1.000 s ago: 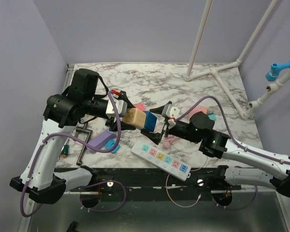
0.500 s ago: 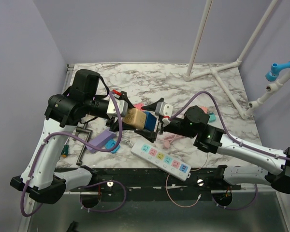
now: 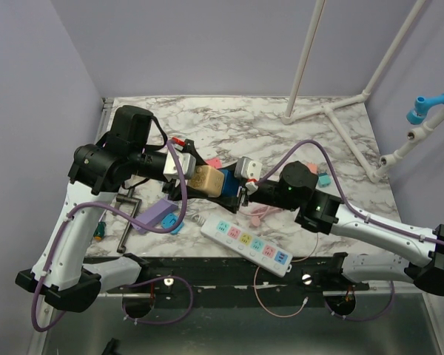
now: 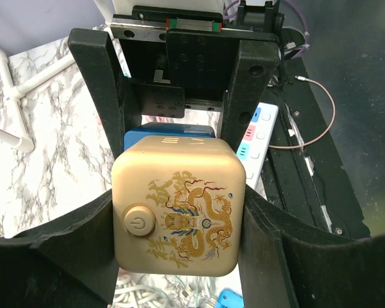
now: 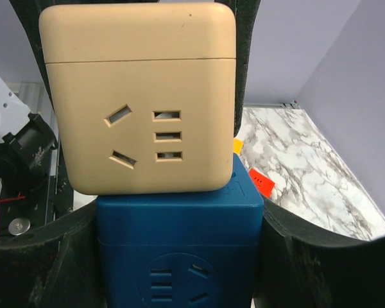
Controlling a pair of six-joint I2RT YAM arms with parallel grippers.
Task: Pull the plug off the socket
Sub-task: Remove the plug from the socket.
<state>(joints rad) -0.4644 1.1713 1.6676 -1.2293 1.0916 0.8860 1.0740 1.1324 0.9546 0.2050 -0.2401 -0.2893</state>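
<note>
Marble bench [image 3: 340,148] lies below; the joined pair is held up over its middle, between my two arms. My left claw [image 3: 191,176] pinches the tan socket [image 4: 178,218] by two opposite sides, the button face toward my wrist. The blue plug [image 5: 179,250] sits flush against the socket's far face. My right claw [image 3: 235,188] pinches the plug, pads against its two sides as far as I can see.

To do this well, I think I should make the right grip firm on the blue body alone, with no pad lapping onto the tan edge. Then I would hold the left arm rigid and draw the right straight back along the pins, without twisting. If it sticks, a slight rock should do better than a jerk.
</note>
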